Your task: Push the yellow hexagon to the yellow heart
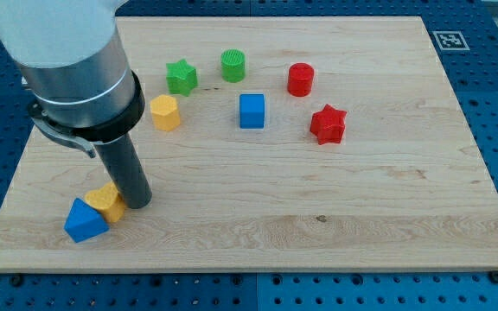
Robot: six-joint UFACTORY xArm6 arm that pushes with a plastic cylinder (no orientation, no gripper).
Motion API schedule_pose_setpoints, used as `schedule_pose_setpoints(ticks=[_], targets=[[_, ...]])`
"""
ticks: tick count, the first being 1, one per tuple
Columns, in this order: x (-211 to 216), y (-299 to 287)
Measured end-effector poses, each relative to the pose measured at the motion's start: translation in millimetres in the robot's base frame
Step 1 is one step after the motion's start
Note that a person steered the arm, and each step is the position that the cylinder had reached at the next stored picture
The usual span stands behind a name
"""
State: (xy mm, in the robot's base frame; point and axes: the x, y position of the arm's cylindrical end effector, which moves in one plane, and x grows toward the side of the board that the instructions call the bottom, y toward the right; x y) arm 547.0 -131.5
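My tip (139, 204) touches the yellow heart (106, 201) at near left, beside the blue block (85, 220). The yellow hexagon (165, 112) sits well apart, farther back on the desk (318, 233), so the push is all left to do. There is no pincer, only a rod holding nothing

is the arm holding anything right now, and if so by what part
Nothing is held; there is only a rod. My tip rests on the board against the right side of the yellow heart, which sits beside the blue triangular block. The yellow hexagon lies apart, untouched.

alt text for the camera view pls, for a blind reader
My tip rests beside the yellow heart and blue triangle near the wooden board's lower left, far from the yellow hexagon up the board.
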Motion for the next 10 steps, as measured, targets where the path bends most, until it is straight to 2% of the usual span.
schedule_pose_setpoints(ticks=[1, 2, 5, 6, 7, 8, 10], targets=[[-7.6, 36.5], [-37.8, 46.4], [-169.4, 55.6], [-182.2, 41.5], [-182.0, 5.0], [-172.6, -5.8], [-164.0, 14.0]])
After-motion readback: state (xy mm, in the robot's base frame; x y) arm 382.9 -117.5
